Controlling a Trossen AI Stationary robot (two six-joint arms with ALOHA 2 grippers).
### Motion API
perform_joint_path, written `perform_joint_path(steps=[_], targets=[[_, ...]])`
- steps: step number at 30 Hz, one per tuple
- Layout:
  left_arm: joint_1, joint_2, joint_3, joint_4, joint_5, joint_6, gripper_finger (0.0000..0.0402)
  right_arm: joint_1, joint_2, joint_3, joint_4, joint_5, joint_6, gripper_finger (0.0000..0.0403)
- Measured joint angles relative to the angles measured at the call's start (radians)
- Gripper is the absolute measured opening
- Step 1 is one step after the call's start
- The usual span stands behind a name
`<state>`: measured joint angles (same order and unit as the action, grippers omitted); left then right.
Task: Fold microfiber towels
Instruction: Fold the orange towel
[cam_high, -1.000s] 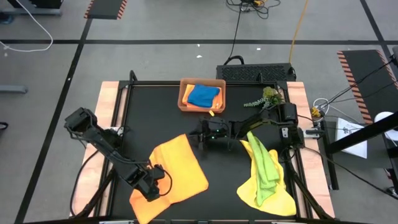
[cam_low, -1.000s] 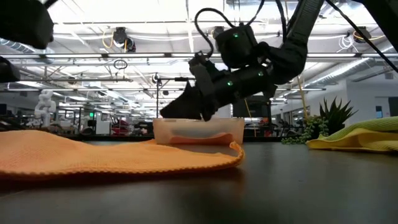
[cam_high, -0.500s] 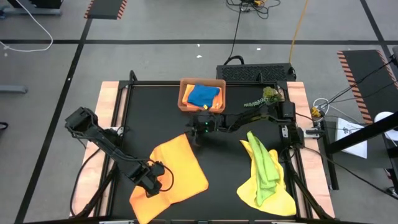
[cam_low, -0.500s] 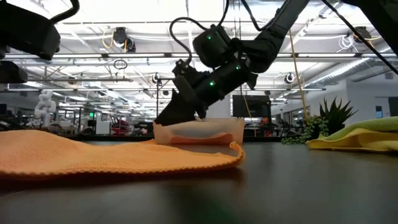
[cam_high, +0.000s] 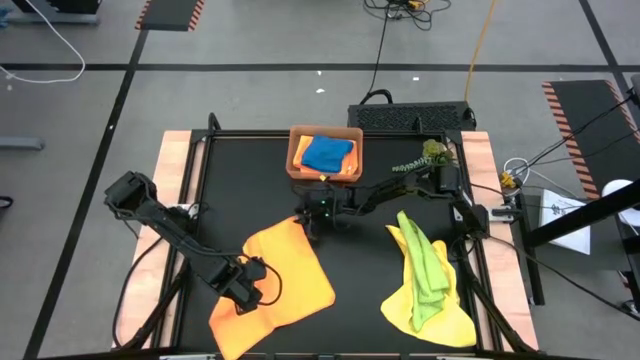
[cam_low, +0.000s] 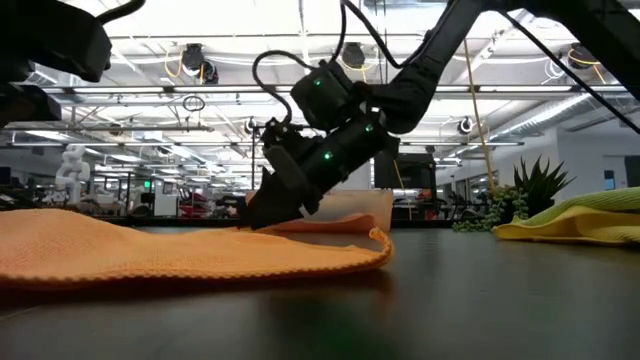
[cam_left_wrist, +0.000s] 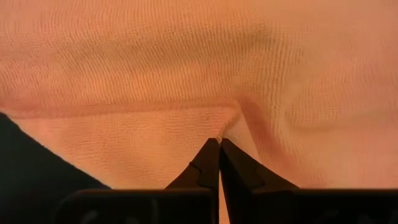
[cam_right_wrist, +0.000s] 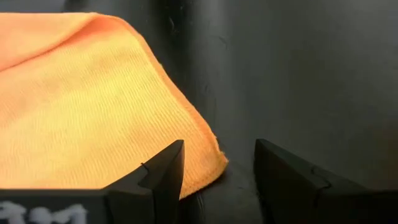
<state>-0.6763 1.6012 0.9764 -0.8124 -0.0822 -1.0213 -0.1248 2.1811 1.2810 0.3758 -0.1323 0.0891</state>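
Tray (cam_high: 296, 150): at the table's (cam_high: 365, 300) far edge, middle; a folded towel (cam_high: 327, 153) lies in it.
Spread towel (cam_high: 290, 270): front left.
Towel pile (cam_high: 430, 285): front right.
Plant sprig (cam_high: 425, 157): right of the tray.

We find no text, label, brand or number that can be read in any view. Pale marks at the edge of the right wrist picture, on the arm's own body, are cut off and we cannot make them out.
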Motion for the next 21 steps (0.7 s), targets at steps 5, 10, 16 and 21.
perform_joint_path(steps=[5,10,16,21], targets=[[-0.004,0.000,0.000,0.000,0.001,-0.013,0.0005,-0.011,-0.001,0.000,-0.039,-0.002,-0.002,0.0174],[-0.004,0.000,0.000,0.001,0.001,-0.019,0.0007,-0.012,-0.001,0.000,-0.042,0.002,-0.018,0.0117],[-0.001,-0.023,0.000,-0.024,0.009,-0.018,0.0004,-0.012,-0.001,0.000,-0.047,-0.022,-0.053,0.0016],[-0.001,-0.065,0.009,-0.091,-0.004,-0.029,0.0003,-0.007,-0.042,-0.005,-0.139,-0.054,-0.063,0.0004]])
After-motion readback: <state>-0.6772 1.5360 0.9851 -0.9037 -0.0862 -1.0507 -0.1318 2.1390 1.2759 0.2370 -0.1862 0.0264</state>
